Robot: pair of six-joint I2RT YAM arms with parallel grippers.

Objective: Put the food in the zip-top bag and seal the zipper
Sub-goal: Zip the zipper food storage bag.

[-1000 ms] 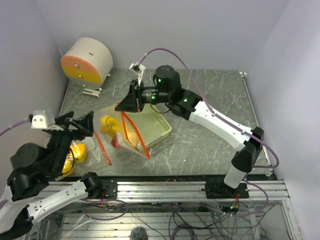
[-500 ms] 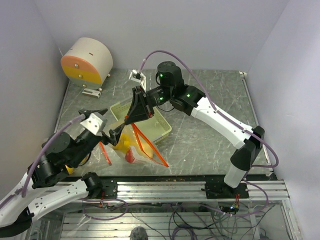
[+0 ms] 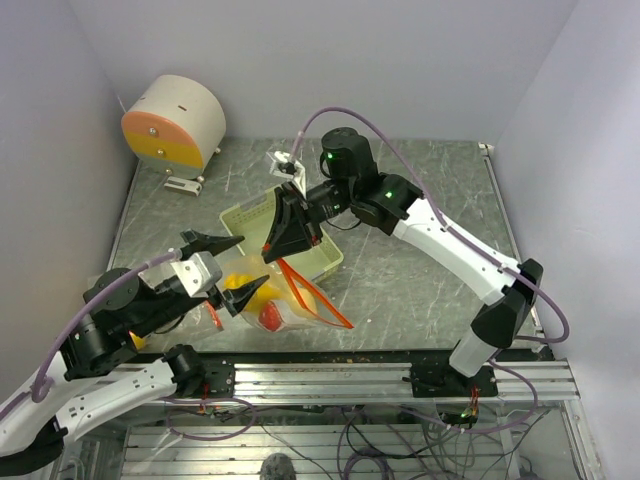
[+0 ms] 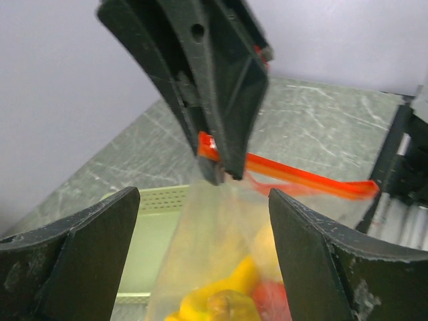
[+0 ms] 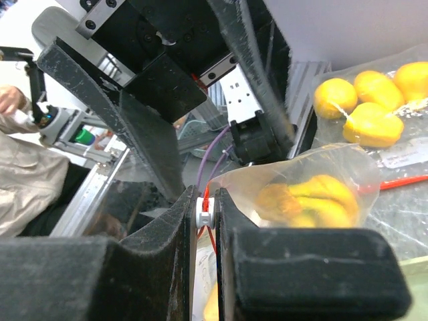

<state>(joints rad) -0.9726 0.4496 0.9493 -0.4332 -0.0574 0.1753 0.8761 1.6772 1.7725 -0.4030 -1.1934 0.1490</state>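
Grey marbled table (image 3: 420, 200) lies under both arms, with the pale green tray (image 3: 325, 258) just behind the work. Your right gripper (image 3: 272, 248) has its jaws clamped on one end of the zipper (image 3: 320, 300), so the zip-top bag (image 3: 285, 312) hangs from that pinch at the near-left of the table. The food (image 3: 250, 292), yellow pieces and one red, is bunched in the bottom of the bag. Your left gripper (image 3: 250, 263) sits close beside the bag with its jaws wide apart, holding nothing. The red strip seems to run out in two separate strands, so I judge the mouth unsealed and closing it to be the step in hand. Bring the left jaws around the strip right next to the right jaws, catching both strands rather than only the thin film below. Close firmly, then draw along toward the free end while the right arm holds the strip taut. Go slowly, because the hanging food could tug the floppy film out of line.
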